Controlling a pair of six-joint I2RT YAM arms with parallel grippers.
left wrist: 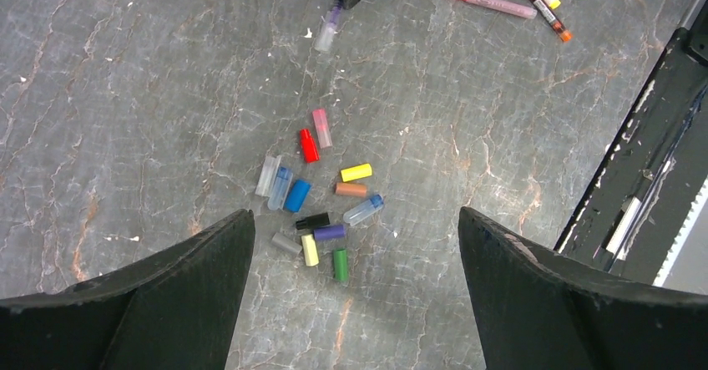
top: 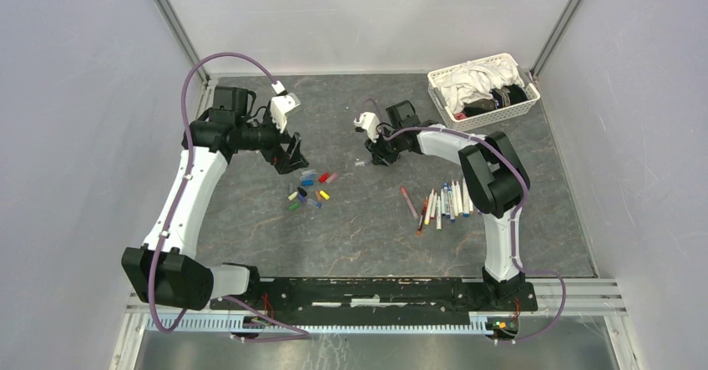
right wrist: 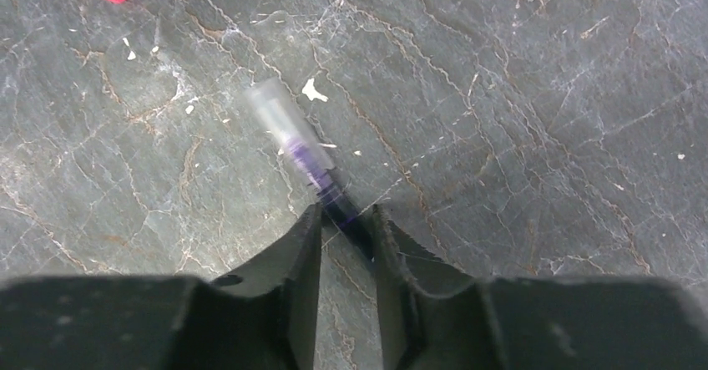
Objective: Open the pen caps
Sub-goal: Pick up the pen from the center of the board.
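I noted left gripper (left wrist: 352, 216) spread wide over loose pen caps (left wrist: 312, 220) clustered on the table (left wrist: 125, 94), right gripper (right wrist: 346, 217) clamped on a purple pen (right wrist: 305, 157), clear end poking forward, other pens (top: 447, 201) beside that arm.

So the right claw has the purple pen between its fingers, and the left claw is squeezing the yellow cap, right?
Not quite. The left gripper is wide open and squeezes nothing; the yellow cap lies loose on the table with the other caps, as the left wrist view shows. The right gripper does have the purple pen between its fingers.
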